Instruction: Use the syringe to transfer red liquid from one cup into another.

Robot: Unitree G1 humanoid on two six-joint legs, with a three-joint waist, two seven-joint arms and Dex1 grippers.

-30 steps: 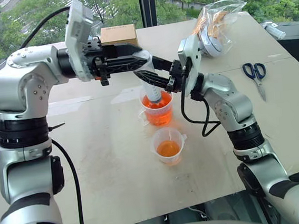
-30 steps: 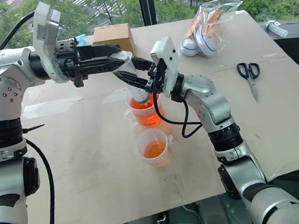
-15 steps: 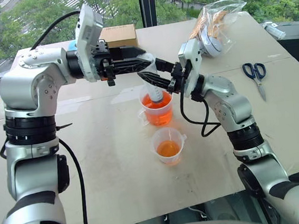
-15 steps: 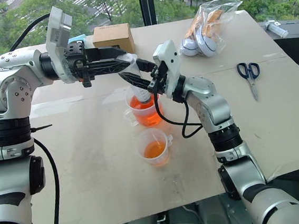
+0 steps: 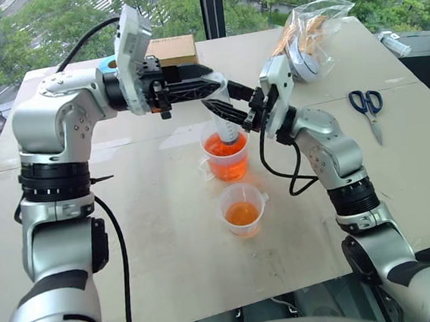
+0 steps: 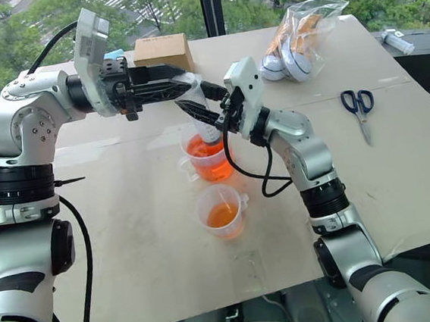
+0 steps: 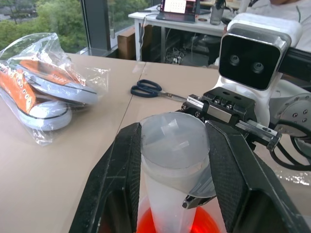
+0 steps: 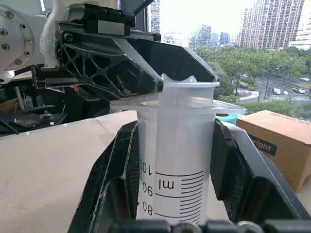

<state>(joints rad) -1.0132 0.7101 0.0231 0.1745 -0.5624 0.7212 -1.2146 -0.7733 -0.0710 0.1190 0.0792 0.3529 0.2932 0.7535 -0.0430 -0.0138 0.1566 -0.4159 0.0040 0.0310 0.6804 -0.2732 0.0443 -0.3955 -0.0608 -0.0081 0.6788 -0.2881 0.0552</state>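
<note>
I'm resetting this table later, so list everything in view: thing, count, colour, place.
syringe: one, clear, upright over the far cup, held by both grippers
cups: two, clear with red liquid; far cup under the syringe, near cup in front of it
cardboard box: one, brown, far table edge
bag of shoes: one, clear, far right
scissors: one, blue-handled, right side
table: one, beige
left gripper: black, shut on syringe top
right gripper: black, shut on syringe barrel
</note>
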